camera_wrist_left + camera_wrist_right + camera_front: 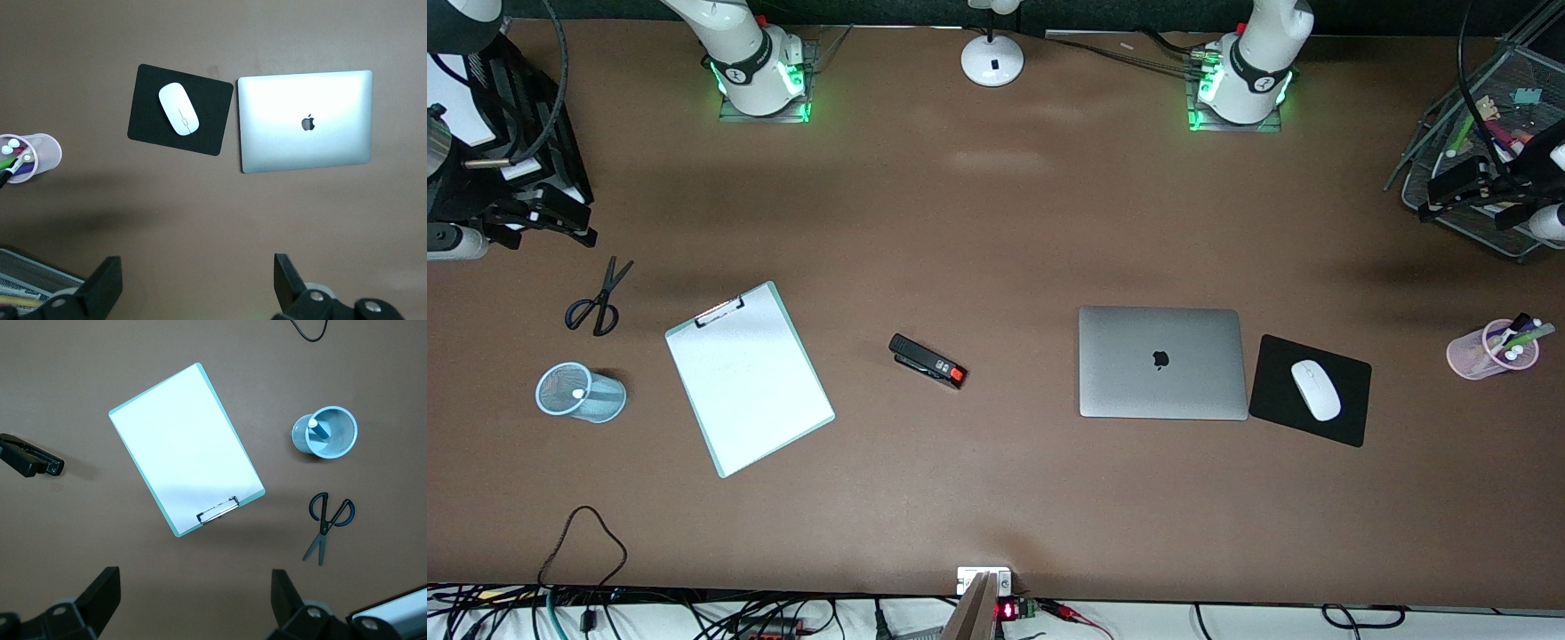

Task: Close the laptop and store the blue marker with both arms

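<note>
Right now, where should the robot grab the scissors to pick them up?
Probably across the slightly open blades just above the pivot of the scissors, coming straight down. They lie flat, so only the top is reachable, and the blades form a narrow V; the handle loops spread wider. The open right gripper is the closer one.

A white clipboard [749, 380] lay at the frame's lower left, scissors [598, 299] above a blue mesh cup [580, 393]. A black stapler [927, 361] sat mid-frame; a mouse [1315, 389] rested on its black pad [1347, 425].
</note>
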Motion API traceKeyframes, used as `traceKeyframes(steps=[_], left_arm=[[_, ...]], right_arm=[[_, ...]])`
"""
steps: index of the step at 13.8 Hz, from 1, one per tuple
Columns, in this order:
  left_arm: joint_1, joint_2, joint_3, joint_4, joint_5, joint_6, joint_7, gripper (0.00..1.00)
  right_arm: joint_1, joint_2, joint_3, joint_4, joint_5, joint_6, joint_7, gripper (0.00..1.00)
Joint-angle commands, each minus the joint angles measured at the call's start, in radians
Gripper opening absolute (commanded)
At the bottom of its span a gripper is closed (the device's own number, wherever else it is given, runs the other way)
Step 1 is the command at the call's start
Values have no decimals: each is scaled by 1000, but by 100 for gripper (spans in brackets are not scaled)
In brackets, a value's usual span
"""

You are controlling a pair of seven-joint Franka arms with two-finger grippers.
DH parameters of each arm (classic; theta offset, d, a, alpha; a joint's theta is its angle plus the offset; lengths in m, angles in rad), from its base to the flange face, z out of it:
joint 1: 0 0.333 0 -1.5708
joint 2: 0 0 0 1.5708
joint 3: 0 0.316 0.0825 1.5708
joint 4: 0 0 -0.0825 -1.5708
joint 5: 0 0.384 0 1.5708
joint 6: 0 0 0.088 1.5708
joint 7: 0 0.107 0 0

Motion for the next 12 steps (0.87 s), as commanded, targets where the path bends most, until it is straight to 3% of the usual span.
traceKeyframes(steps=[1,12], left_arm=[[-4,18,-2,40,25,-23,10,100],[-2,15,-102,46,79,-26,-65,100]], right_arm=[[-14,-5,4,-6,20,-9,-13,100],[-8,-34,1,-19,50,-45,-4,100]])
